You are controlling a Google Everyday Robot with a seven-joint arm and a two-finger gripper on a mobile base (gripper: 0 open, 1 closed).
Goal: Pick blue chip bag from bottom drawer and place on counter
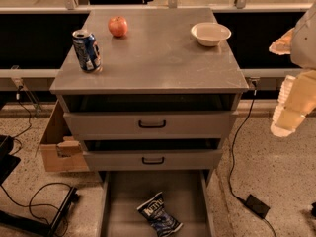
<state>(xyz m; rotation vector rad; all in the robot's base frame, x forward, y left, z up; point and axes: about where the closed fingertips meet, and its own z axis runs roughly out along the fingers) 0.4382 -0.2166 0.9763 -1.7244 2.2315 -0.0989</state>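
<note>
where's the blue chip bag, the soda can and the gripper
blue chip bag [158, 215]: camera view, middle of its crinkled foil
soda can [87, 51]: camera view, its blue side wall
gripper [290, 98]: camera view, far right of the picture, its pale body

high front cam; gripper right edge

At the scene's right edge, the end effector is cream-coloured, blocky and ribbed, below a smooth, rounded whitish arm.
</note>
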